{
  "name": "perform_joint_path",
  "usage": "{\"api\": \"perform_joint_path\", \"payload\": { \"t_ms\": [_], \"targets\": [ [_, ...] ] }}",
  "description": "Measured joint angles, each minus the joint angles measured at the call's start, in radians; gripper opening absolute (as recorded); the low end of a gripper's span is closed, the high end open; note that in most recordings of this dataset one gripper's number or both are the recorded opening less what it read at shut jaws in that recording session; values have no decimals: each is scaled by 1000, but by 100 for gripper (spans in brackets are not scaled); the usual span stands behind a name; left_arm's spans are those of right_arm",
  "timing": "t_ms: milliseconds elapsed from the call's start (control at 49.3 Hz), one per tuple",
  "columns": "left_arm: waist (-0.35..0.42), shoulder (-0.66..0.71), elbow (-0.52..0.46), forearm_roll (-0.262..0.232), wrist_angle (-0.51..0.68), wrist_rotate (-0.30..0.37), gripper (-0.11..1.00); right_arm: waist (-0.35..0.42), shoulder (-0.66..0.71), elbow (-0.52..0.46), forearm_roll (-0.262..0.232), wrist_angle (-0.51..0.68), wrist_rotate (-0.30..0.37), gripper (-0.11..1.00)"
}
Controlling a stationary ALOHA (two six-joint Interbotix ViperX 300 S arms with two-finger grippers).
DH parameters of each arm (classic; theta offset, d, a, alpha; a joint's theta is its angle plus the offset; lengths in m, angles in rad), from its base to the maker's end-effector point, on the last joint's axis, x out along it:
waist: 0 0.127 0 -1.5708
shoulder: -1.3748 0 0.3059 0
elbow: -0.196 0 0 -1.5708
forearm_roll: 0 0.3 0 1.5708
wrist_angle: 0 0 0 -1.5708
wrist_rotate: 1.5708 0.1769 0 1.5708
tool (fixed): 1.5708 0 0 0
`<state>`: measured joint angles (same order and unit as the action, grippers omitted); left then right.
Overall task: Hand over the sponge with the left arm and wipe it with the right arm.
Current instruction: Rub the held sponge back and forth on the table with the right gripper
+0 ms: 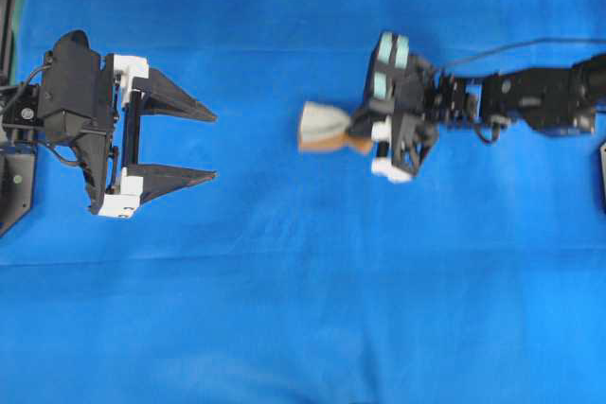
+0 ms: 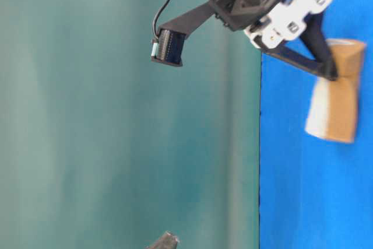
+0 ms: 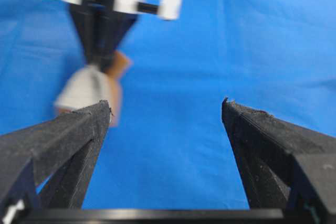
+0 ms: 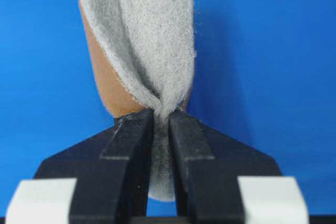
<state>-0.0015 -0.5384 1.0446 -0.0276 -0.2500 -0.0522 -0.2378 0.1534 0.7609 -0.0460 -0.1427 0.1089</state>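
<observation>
Overhead exterior view — teal-patched right end effector (image 1: pixel 365 135) pinching the soft grey-topped, tan-backed sponge (image 1: pixel 324 127) above the blue cloth counter (image 1: pixel 303 309), unpatched black left end effector (image 1: pixel 214 145) spread wide, well apart — nothing between its fingers.

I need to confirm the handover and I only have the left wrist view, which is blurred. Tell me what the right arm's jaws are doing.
Observer: The right gripper is pinched shut on the sponge, squeezing its middle.
Operator: Report the left gripper's state.
Observer: In the overhead view the left gripper stands wide open, empty, well apart from the sponge.
Operator: Describe the sponge's faces.
Observer: Grey scouring face, tan-orange underlayer, folded by the grip.
</observation>
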Motion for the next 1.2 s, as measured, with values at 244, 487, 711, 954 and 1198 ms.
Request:
{"api": "perform_joint_path", "payload": {
  "t_ms": [244, 487, 711, 954, 1198],
  "targets": [
    [0, 0, 0, 0, 0, 0, 83, -61, 0, 0, -31, -2, 0, 15],
    [0, 0, 0, 0, 0, 0, 83, 12, 0, 0, -17, -2, 20, 15],
    [0, 0, 0, 0, 0, -2, 83, 176, 0, -9, 41, 6, 41, 15],
    [0, 11, -2, 0, 0, 0, 83, 321, 0, -28, 74, 14, 60, 15],
    [0, 12, -3, 0, 0, 3, 83, 330, 0, -31, 74, 23, 55, 15]
  ]
}}
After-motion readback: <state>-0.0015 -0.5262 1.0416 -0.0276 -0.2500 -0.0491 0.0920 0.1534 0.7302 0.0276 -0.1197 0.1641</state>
